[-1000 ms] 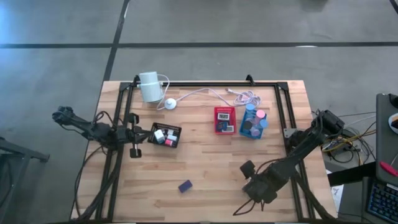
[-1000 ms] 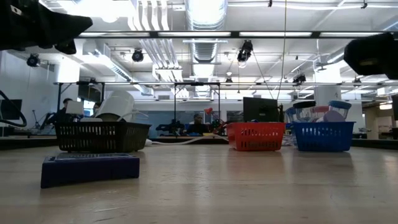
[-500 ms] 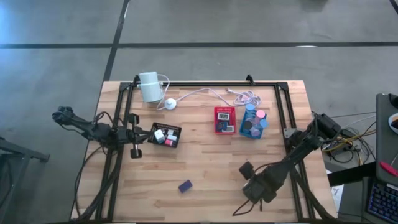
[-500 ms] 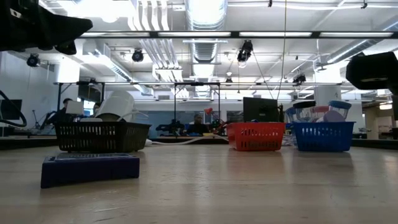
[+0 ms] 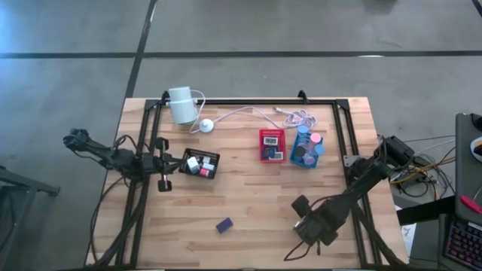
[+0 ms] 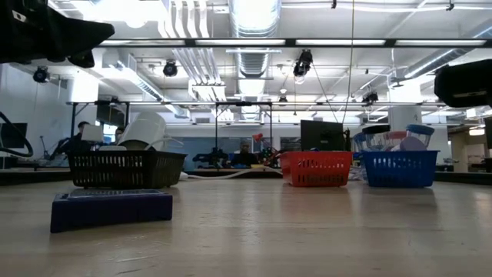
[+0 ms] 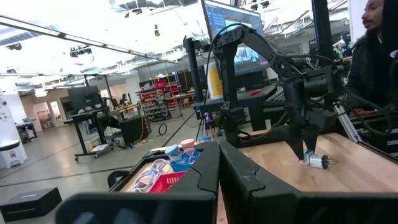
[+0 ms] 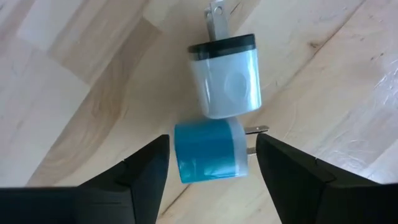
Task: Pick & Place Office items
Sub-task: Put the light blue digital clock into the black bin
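The wooden table (image 5: pixel 248 192) carries three trays along its far half: a black tray (image 5: pixel 202 163) toward the left edge, a red tray (image 5: pixel 272 144) and a blue tray (image 5: pixel 306 147) near the middle. The right gripper (image 8: pixel 211 163) hangs over the near right part of the table, fingers spread wide around a teal charger plug (image 8: pixel 210 151) touching a white charger plug (image 8: pixel 225 78). The left gripper (image 7: pixel 219 163), fingers pressed together, waits at the left edge. A dark blue item (image 5: pixel 224 225) lies near the front edge.
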